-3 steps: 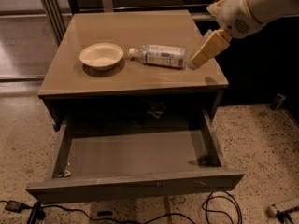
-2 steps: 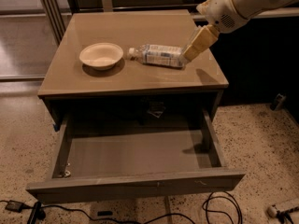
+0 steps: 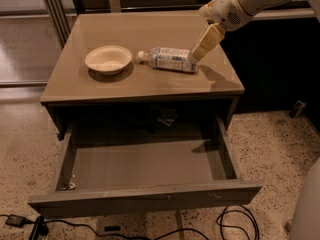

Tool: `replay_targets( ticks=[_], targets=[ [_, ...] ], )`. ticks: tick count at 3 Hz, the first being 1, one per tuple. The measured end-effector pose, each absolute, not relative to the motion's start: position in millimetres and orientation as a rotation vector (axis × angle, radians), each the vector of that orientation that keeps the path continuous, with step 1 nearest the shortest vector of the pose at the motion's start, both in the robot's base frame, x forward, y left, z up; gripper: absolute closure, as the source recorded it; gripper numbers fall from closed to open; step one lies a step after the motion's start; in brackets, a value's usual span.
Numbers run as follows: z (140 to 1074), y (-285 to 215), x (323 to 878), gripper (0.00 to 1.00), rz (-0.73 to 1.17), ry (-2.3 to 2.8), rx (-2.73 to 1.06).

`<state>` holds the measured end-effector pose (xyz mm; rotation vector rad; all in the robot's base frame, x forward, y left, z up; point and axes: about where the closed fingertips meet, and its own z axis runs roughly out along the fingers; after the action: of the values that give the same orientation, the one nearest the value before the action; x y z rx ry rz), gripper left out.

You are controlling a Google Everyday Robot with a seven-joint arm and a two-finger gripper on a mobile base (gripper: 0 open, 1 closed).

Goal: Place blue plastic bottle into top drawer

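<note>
The blue plastic bottle [image 3: 170, 59] lies on its side on the tan cabinet top, white cap pointing left toward the bowl. The gripper [image 3: 200, 50] comes down from the upper right on a white arm, and its cream fingers [image 3: 206, 41] reach the bottle's right end, just above it. The top drawer [image 3: 145, 196] is pulled wide open below the cabinet top, and nothing shows on its grey floor.
A cream round bowl [image 3: 108, 59] sits on the cabinet top [image 3: 150, 86] left of the bottle. Black cables [image 3: 235, 224] lie on the speckled floor in front of the drawer. A metal frame [image 3: 55, 9] stands at the back left.
The gripper has moved left and slightly down, from beyond the bottle's right end to right at that end. The bottle, bowl and drawer have not moved.
</note>
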<state>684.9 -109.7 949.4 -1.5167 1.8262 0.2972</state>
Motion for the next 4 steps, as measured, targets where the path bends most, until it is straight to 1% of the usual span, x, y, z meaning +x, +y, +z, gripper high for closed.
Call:
replay_targets(
  ticks=[2, 3, 4],
  targets=[
    [913, -108, 713, 0.0, 0.375, 1.85, -1.595],
    [920, -120, 712, 0.0, 0.343, 1.913, -1.455],
    [909, -116, 714, 0.0, 0.312, 1.949, -1.319]
  ],
)
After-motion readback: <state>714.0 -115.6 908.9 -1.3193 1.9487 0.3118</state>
